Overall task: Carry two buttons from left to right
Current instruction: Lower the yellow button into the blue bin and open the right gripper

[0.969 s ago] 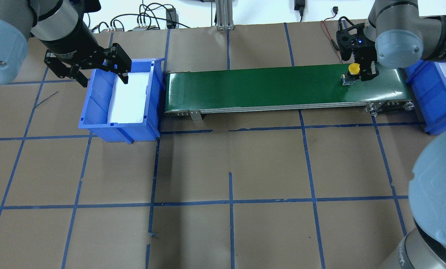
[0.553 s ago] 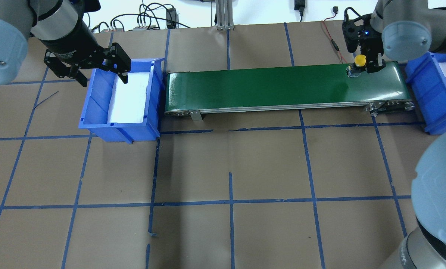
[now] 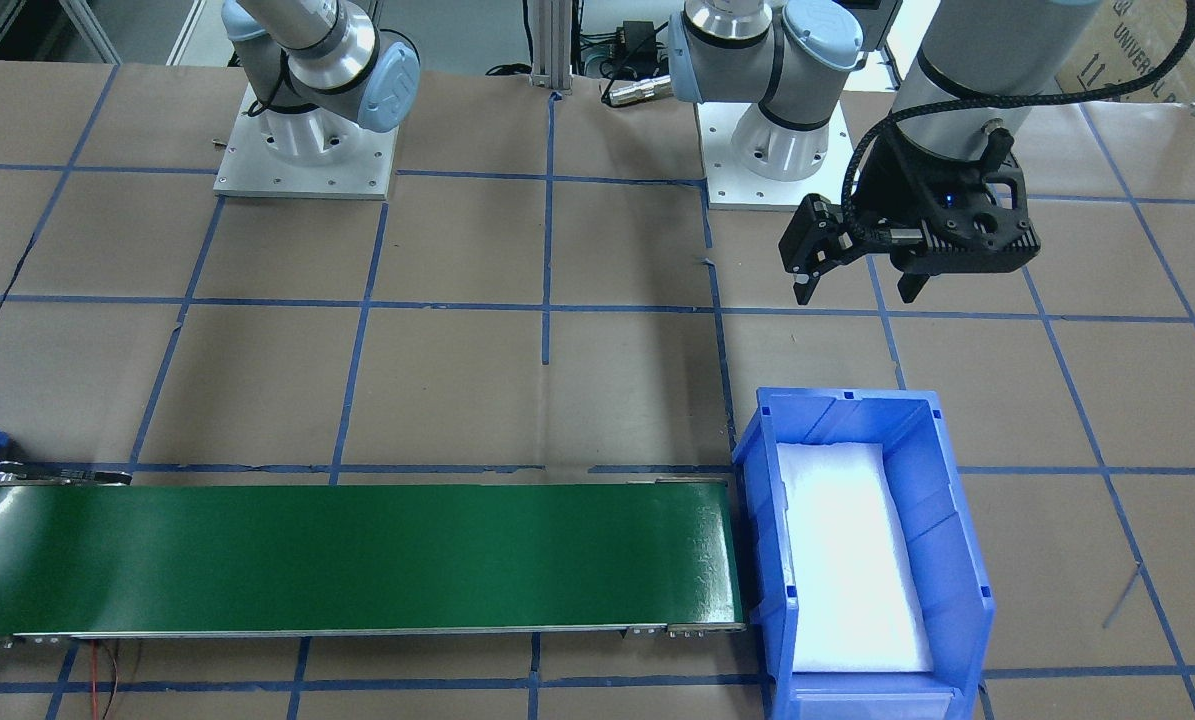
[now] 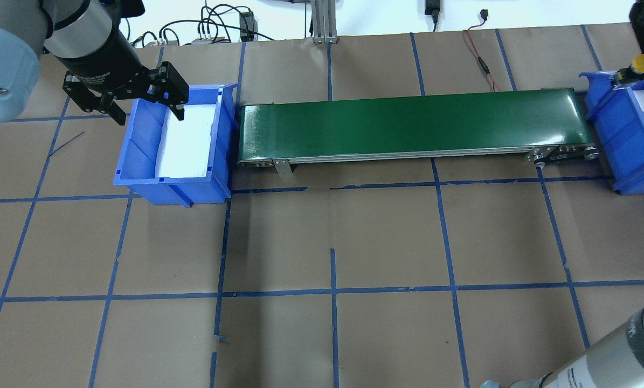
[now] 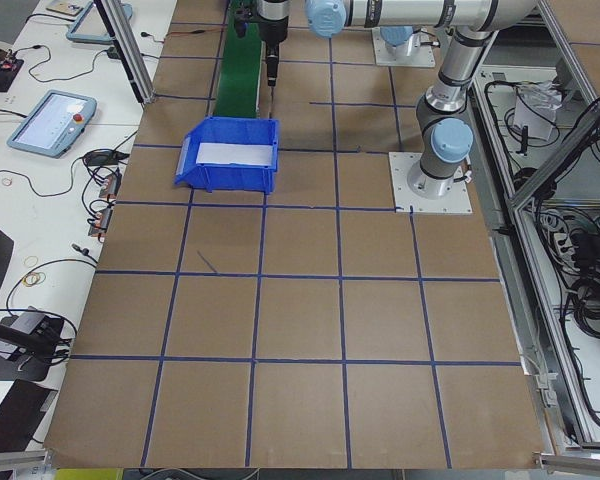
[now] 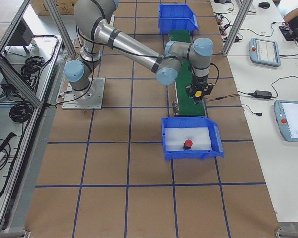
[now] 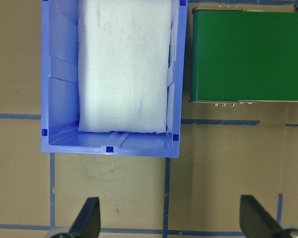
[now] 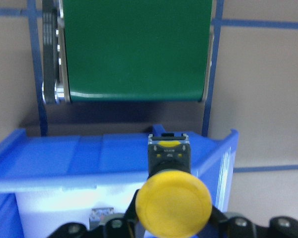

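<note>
Your right hand (image 8: 175, 225), clamped on the yellow button (image 8: 174, 202), holds it over the belt-end rim of the right bin (image 6: 198, 154), where the red button (image 6: 188, 144) already lies, while the left hand (image 3: 855, 280) hangs wide open, empty, near the foam-only left bin (image 3: 754, 500): seemingly one drop left.
</note>
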Tool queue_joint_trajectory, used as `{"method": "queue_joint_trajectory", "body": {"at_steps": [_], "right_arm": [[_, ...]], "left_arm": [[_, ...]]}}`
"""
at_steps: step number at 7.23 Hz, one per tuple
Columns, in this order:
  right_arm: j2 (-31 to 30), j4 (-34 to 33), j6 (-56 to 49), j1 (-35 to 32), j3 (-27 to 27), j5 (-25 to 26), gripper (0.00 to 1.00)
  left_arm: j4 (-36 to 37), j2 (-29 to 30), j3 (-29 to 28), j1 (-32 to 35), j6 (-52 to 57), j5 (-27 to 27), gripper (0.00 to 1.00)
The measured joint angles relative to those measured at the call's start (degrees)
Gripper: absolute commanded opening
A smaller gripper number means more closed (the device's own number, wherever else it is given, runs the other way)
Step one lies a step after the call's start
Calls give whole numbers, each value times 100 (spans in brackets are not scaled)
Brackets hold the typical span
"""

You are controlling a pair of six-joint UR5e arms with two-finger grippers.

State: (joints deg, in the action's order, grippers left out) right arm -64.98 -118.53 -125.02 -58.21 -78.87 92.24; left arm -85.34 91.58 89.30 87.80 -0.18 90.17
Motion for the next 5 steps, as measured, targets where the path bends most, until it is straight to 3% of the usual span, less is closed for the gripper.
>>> {"method": "queue_joint_trajectory", "body": {"at_steps": [3, 5], "right_arm": [[570, -40, -586, 596, 244, -196, 23], [831, -123, -721, 670, 56, -47, 23]], "left_arm": [[0, 0, 8, -5, 0, 0, 100], [-1, -1, 9, -6, 0, 0, 100]]}}
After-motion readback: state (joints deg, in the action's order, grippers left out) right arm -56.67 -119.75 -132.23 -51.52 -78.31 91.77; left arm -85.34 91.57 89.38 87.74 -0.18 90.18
